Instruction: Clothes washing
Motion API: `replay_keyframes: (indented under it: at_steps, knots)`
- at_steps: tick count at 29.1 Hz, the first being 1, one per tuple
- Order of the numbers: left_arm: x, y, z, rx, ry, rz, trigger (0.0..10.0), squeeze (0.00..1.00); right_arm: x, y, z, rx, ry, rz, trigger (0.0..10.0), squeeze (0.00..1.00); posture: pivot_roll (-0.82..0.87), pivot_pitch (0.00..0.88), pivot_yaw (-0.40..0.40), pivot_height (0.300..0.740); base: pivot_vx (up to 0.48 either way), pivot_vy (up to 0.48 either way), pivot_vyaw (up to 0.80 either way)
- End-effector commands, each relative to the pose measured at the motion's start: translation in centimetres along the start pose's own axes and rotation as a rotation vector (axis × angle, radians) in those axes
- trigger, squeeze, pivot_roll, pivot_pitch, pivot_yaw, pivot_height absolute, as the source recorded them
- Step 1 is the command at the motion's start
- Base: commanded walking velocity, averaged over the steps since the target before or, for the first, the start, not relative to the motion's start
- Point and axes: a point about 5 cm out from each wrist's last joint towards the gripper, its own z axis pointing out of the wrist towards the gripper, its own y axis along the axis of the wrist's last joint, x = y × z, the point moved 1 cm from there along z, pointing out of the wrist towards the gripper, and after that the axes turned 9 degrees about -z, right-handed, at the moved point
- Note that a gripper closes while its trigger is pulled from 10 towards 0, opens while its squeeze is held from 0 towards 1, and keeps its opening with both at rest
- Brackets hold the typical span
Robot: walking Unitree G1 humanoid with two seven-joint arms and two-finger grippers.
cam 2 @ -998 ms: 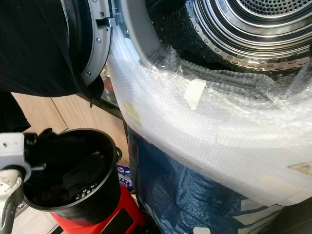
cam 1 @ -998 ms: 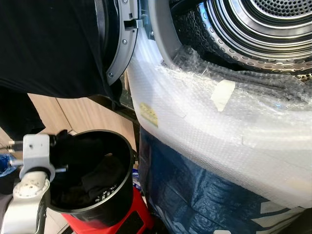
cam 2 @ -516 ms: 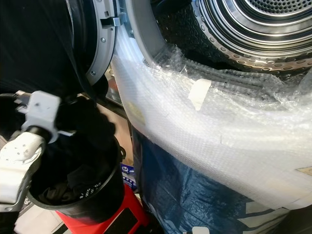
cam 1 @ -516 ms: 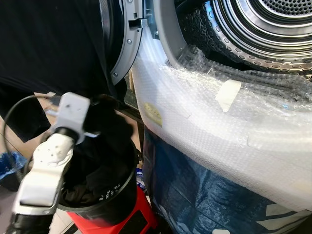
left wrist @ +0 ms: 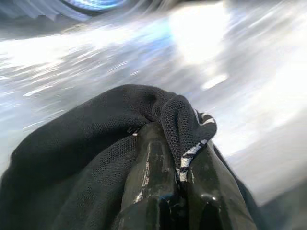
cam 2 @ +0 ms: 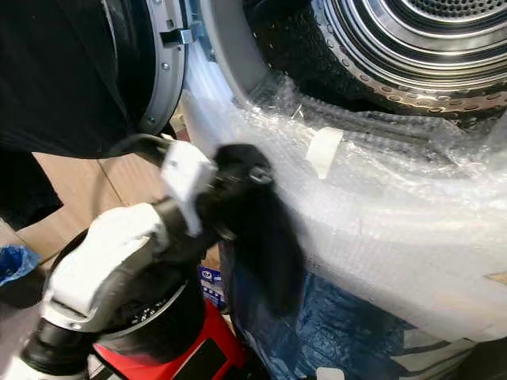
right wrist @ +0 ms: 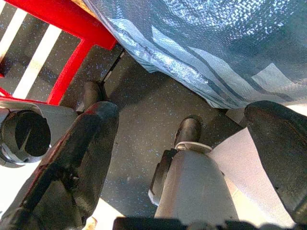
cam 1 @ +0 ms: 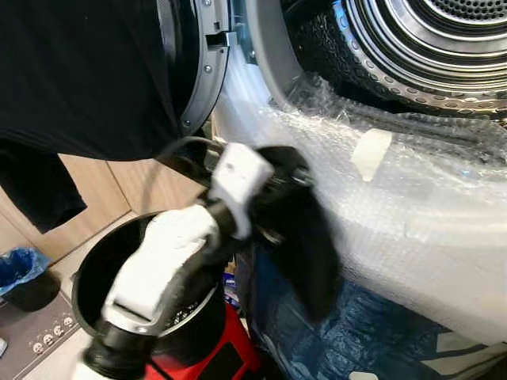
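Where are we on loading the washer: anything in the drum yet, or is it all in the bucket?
Done: the door is open. In hand: the left gripper is shut on a black garment, held to the right of the black bucket in front of the bubble-wrapped washer front. Left: carry it into the drum, whose visible part shows no clothes; more dark laundry may remain in the bucket. The right gripper hangs idle, open.

Black mesh garment (left wrist: pixel 96 143) (white-striped trim); black bucket (cam 1: pixel 95 269); red stand (cam 1: pixel 214 360); blue tarpaulin (cam 1: pixel 380 332); clear bubble wrap (cam 1: pixel 412 222).

Home laundry spot: front-loading washer drum (cam 1: pixel 428 47), wood floor (cam 1: pixel 150 186).
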Motion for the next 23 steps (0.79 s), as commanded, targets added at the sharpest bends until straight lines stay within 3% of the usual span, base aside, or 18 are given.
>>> replay_keyframes:
  at_steps: [1,4,7,11,13,17,21,23]
  knots:
    - [-2.4,1.7,0.9,-0.035,-0.160,0.029,0.0,0.00,0.3,-0.2,0.0,0.003,0.005,0.006,10.0,0.00,0.19,0.054,0.094,0.740,0.000,0.000,0.00]
    - [-4.4,1.2,2.5,-0.010,-0.293,0.026,0.0,0.00,0.3,0.0,0.0,-0.001,0.008,-0.005,10.0,0.00,0.17,0.052,0.105,0.740,0.000,0.000,0.00]
    - [-6.1,1.9,3.8,-0.040,-0.396,-0.049,0.0,0.00,0.1,0.0,0.0,-0.006,-0.001,0.007,10.0,0.00,0.16,0.056,0.114,0.740,0.000,0.000,0.00]
    - [-6.6,2.0,3.8,-0.032,-0.438,-0.087,0.0,0.00,0.0,-0.1,0.0,-0.005,-0.005,0.011,10.0,0.00,0.14,0.058,0.126,0.740,0.000,0.000,0.00]
    - [-5.9,2.2,3.3,-0.034,-0.419,-0.122,0.0,0.00,0.0,-0.3,-0.1,-0.005,-0.007,0.019,10.0,0.00,0.14,0.062,0.131,0.740,0.000,0.000,0.00]
    - [-4.5,0.7,1.5,0.058,-0.376,-0.079,0.0,0.00,0.2,-0.8,-0.2,0.006,-0.003,0.016,10.0,0.00,0.15,0.071,0.131,0.740,0.000,0.000,0.00]
    - [-0.5,0.2,-1.5,0.144,-0.202,-0.045,0.0,0.00,0.2,-1.0,-0.2,0.007,0.009,-0.004,10.0,0.00,0.19,0.084,0.124,0.740,0.000,0.000,0.00]
    - [0.5,-0.1,-2.4,0.166,-0.154,-0.048,0.0,0.00,0.4,-0.9,-0.2,0.001,0.021,-0.015,10.0,0.00,0.20,0.093,0.126,0.740,0.000,0.000,0.00]
